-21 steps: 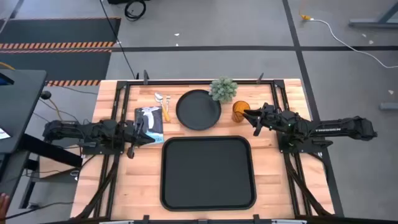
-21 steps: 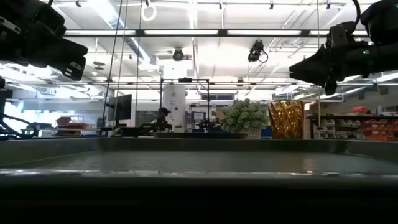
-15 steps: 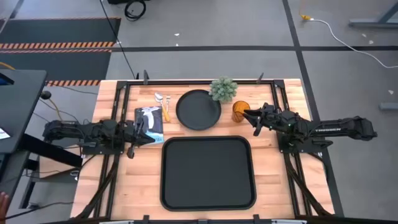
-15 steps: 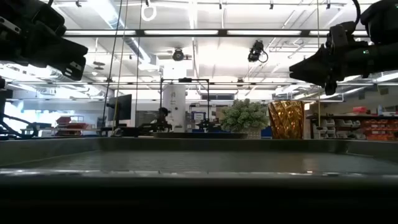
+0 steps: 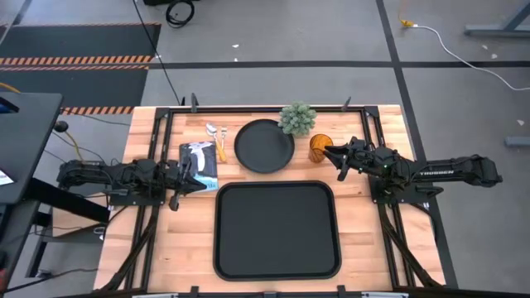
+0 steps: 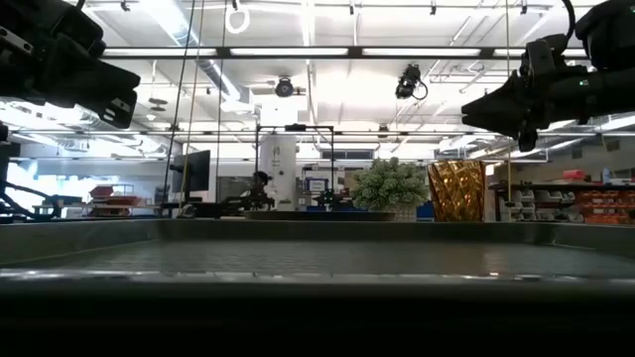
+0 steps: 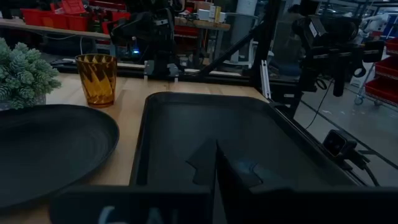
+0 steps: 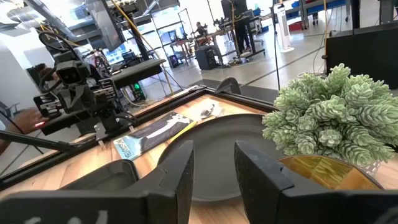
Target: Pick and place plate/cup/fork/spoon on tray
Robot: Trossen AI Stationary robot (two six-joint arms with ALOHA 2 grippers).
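High view: right pincer (image 5: 330, 152) fingers apart, just beside cup (image 5: 319, 147); left pincer (image 5: 192, 175) state can't tell, near tray (image 5: 277, 229).

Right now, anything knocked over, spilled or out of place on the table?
Nothing stands out. The cup is upright beside the potted plant, the plate lies flat, the fork and spoon sit at its left, and the tray is bare. The right gripper hovers by the cup, jaws open.
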